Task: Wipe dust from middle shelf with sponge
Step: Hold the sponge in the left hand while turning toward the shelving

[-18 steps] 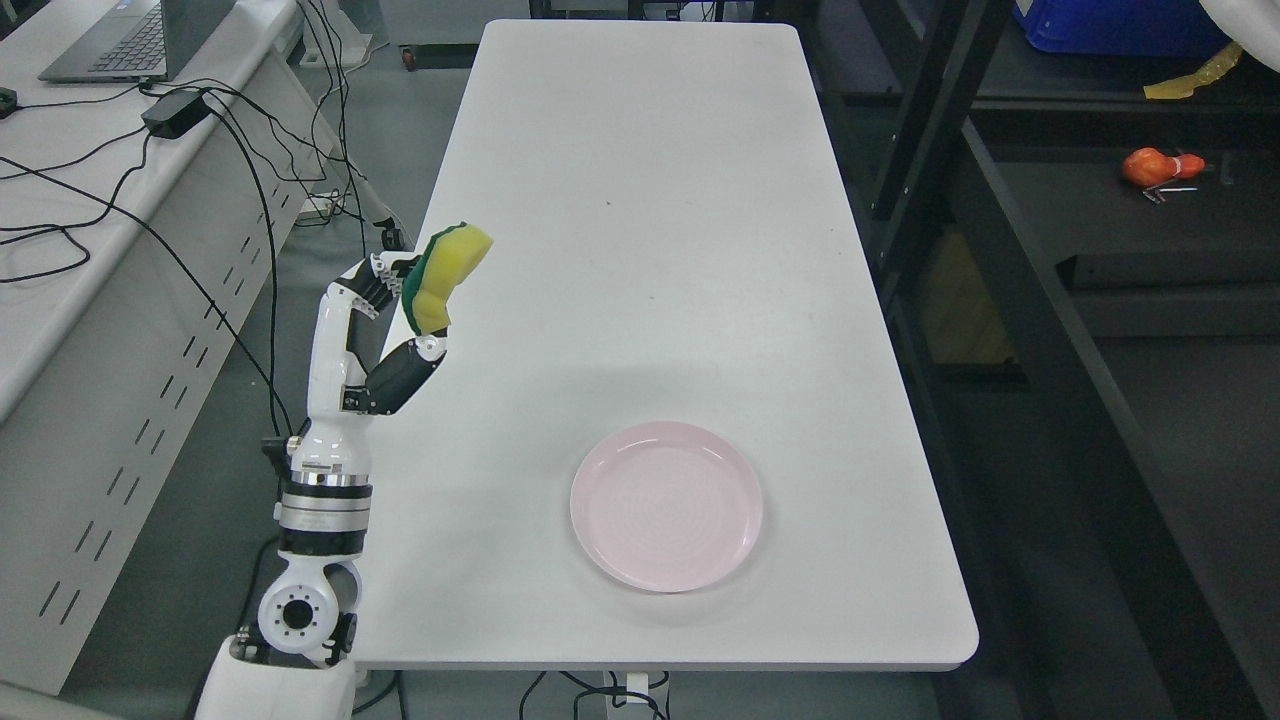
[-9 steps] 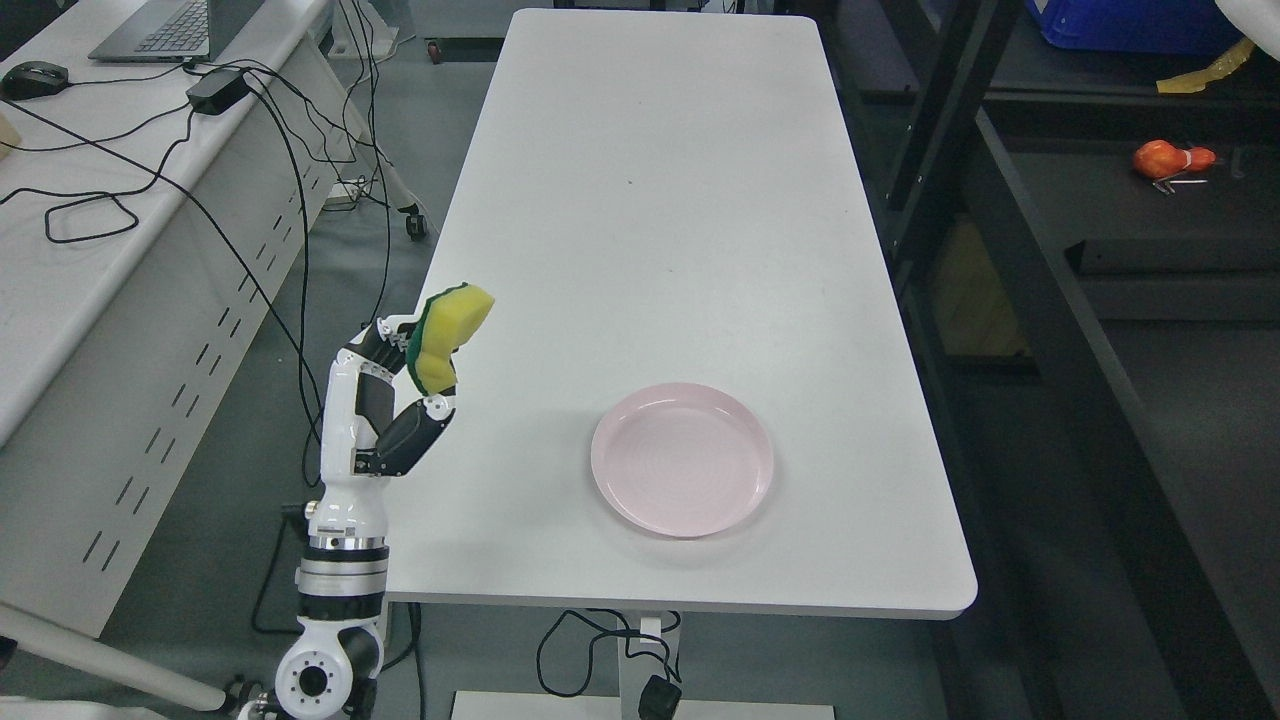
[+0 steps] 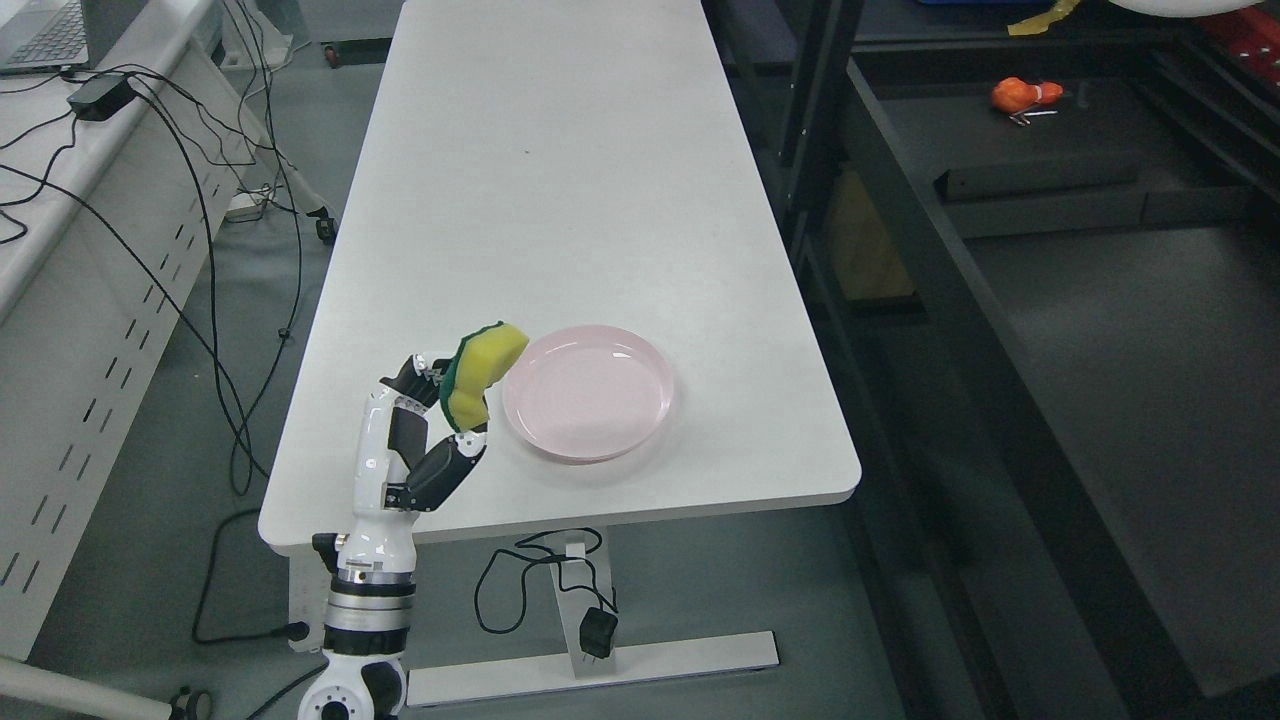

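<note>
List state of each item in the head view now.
left hand: shut on sponge, raised
sponge: gripped, bent, off the table
pink plate: empty, upright on white table
orange object: lying on dark shelf
right hand: out of view

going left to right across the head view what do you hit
power adapter → left hand → sponge → pink plate → black shelf frame → orange object on the shelf

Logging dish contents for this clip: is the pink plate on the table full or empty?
Empty. The pink plate shows only bare pink surface out to its rim; the sponge stays gripped in the left hand, beside it.
</note>
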